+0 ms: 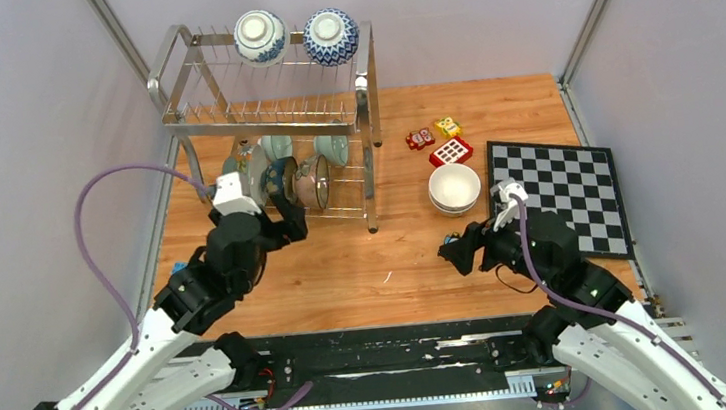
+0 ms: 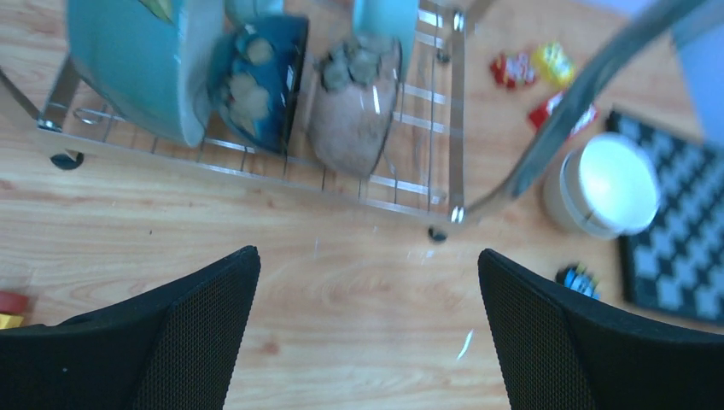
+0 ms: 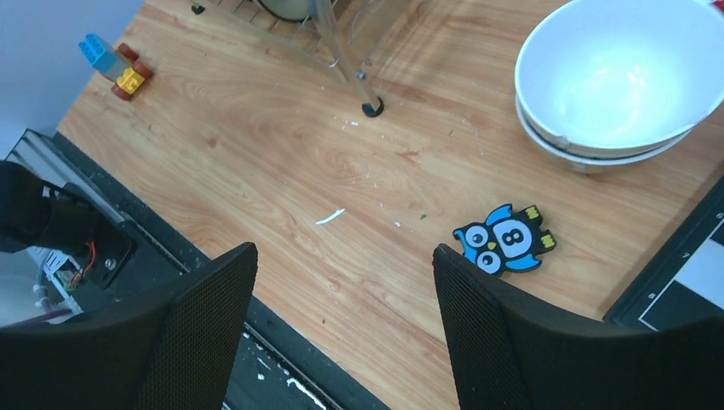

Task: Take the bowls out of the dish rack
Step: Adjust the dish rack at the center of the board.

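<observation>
While the left gripper point(image 2: 367, 256) and right gripper point(image 3: 343, 249) gaped wide and empty over open tabletop point(image 1: 346, 277), the dish rack point(image 1: 261, 124) half hid its lower bowls point(image 1: 312, 182).

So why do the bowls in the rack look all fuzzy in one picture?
Left wrist view: the racked bowls are soft and out of focus, and the white bowls wash out to a bright blob. Right wrist view: the owl toy is crisp, though the white bowls glare inside. Top external view: the dish rack looks sharp and evenly lit.
</observation>
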Robot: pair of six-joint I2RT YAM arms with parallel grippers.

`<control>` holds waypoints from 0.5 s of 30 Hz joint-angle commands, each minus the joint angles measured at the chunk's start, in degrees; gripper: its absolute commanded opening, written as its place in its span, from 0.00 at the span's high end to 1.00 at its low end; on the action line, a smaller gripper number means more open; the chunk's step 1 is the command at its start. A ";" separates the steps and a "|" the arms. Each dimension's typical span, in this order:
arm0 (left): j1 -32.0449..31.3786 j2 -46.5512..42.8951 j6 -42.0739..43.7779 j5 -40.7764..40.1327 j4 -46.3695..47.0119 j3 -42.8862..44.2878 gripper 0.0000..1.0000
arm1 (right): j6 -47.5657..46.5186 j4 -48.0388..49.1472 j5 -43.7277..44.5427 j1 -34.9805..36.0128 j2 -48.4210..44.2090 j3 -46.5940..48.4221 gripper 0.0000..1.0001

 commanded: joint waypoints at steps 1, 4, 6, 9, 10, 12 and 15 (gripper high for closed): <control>6.25 -0.90 -4.99 4.80 5.71 3.58 0.00 | 1.82 0.90 -4.16 0.73 -2.33 -3.89 0.21; 6.43 1.69 -4.94 2.23 4.16 5.17 0.00 | 2.70 1.21 -5.78 0.68 -3.42 -5.39 0.23; 6.51 3.39 -5.93 0.08 -1.24 5.39 0.00 | 2.88 1.01 -6.80 0.67 -3.98 -6.06 0.24; 6.73 3.63 -7.45 -0.48 -3.79 2.11 0.00 | 3.23 1.10 -8.31 0.71 -4.72 -7.27 0.25; 6.82 3.41 -7.49 0.04 -3.32 0.49 0.00 | 3.40 1.55 -8.98 0.72 -4.95 -7.75 0.25; 7.02 3.49 -6.44 1.18 -2.49 -2.00 0.00 | 3.92 2.06 -9.46 0.76 -5.06 -8.59 0.25; 7.23 6.59 -1.77 2.72 -1.46 -1.42 0.00 | 4.11 2.27 -9.71 0.70 -4.84 -9.30 0.26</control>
